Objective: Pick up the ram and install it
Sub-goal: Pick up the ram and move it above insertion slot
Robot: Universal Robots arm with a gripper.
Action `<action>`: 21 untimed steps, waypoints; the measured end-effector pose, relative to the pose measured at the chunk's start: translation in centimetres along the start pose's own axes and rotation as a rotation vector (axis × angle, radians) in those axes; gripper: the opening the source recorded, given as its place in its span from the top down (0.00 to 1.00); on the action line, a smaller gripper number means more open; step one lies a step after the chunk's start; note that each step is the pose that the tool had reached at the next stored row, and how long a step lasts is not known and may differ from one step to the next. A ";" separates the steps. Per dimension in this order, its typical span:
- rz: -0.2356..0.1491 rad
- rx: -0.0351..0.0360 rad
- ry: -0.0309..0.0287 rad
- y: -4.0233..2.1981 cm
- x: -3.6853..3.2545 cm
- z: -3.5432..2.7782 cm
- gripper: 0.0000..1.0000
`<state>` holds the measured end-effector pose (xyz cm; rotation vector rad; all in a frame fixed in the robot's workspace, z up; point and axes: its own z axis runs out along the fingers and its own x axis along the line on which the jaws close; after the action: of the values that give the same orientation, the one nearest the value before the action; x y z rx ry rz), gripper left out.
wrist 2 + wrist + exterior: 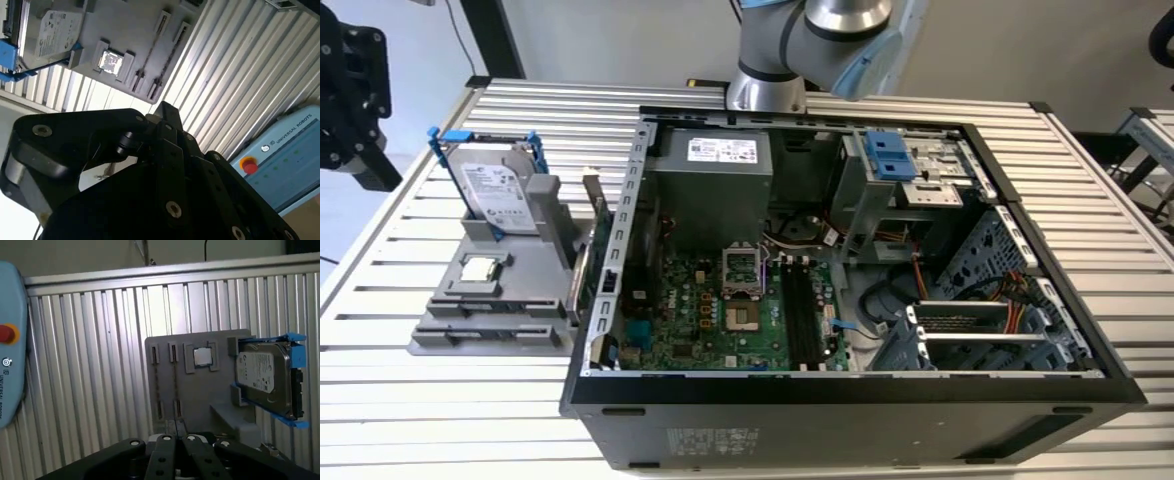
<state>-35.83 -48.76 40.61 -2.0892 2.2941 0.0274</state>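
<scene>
As seen in the first wrist view, logged ram [174, 385] edge-on: thin dark strip standing in grey holder [210, 390] slots. Logged gripper [178, 426] closed on nothing.

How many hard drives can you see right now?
1: a hard drive in a blue frame stands upright on the gray holder, outside the open computer case. Others may be hidden inside the case.

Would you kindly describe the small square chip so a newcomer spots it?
Find the open computer case; a grey holder sits beside it on the exterior view's left. The chip lies flat there, small, square and silvery, unlike the upright hard drive.
</scene>
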 end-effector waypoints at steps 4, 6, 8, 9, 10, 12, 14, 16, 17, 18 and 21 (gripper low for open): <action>-0.035 -0.0014 -0.0004 0.00 0.00 0.00 1.00; -0.041 -0.0017 -0.0005 0.00 0.00 0.00 1.00; -0.047 -0.0019 -0.0006 0.00 0.00 0.00 1.00; -0.050 -0.0020 -0.0006 0.00 0.00 0.00 1.00; -0.053 -0.0021 -0.0007 0.00 0.00 0.00 1.00; -0.059 -0.0024 -0.0007 0.00 0.00 0.00 1.00; -0.064 -0.0026 -0.0008 0.00 0.00 0.00 1.00; -0.070 -0.0028 -0.0009 0.00 0.00 0.00 1.00; -0.073 -0.0029 -0.0010 0.00 0.00 0.00 1.00; -0.075 -0.0030 -0.0010 0.00 0.00 0.00 1.00; -0.098 -0.0039 -0.0013 0.00 0.00 0.00 1.00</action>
<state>-35.82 -48.76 40.61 -2.1997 2.1895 0.0304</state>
